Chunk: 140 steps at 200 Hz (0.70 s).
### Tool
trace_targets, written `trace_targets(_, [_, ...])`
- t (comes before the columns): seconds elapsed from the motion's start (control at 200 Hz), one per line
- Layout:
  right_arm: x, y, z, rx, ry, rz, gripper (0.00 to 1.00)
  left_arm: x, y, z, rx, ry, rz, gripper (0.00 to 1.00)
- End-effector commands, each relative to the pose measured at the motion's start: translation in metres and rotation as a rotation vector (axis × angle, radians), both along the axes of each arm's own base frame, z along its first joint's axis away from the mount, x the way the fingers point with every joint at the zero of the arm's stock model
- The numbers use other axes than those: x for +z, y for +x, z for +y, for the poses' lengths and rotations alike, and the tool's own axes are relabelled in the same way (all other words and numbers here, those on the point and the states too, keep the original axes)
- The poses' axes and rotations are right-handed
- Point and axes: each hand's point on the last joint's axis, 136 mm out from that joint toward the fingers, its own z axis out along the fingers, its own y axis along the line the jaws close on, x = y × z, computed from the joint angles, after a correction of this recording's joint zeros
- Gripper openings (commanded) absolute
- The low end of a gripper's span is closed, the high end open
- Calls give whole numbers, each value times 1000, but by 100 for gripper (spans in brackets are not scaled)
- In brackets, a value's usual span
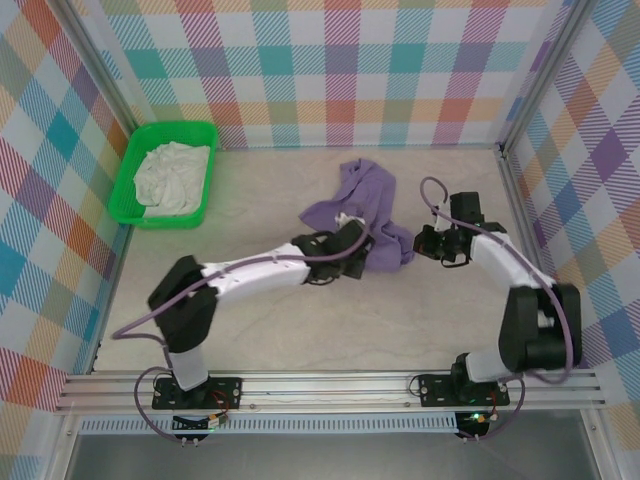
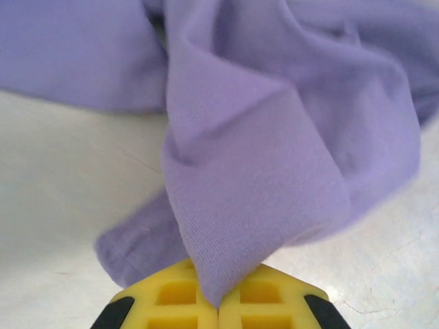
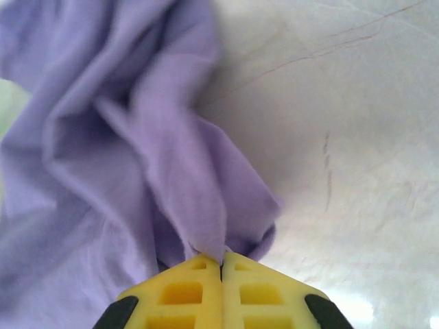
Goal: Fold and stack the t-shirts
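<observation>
- Green basket (image 1: 128, 186) is seen well left of the lavender t-shirt (image 1: 372, 198); the off-white t-shirt (image 1: 172, 177) is bunched inside it.
- Left hand (image 2: 218, 303) is pressed together on the lavender t-shirt's near edge; a fold is pinched between the yellow fingers (image 2: 171, 298).
- Lavender t-shirt is crumpled on the counter (image 1: 300, 330), between both hands.
- Right hand (image 3: 221, 264) is clamped on the lavender t-shirt's right edge, cloth pinched.
</observation>
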Motion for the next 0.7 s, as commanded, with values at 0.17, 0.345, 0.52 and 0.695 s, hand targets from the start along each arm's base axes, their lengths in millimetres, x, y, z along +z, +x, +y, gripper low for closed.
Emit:
trace_targets(0.17, [35,-86,69,65,213,80,0,95,45,78,79,98,-159,0])
trace_targets(0.345, [30,-131,119,161,225,127,0,111,65,114,139,188,-186,0])
trace_targets(0.52, [27,-155,166,277,200,156,0,100,85,154,235,285,-173,0])
trace_targets(0.695, [24,-160,215,413,148,165,0,89,107,192,347,358,-172,0])
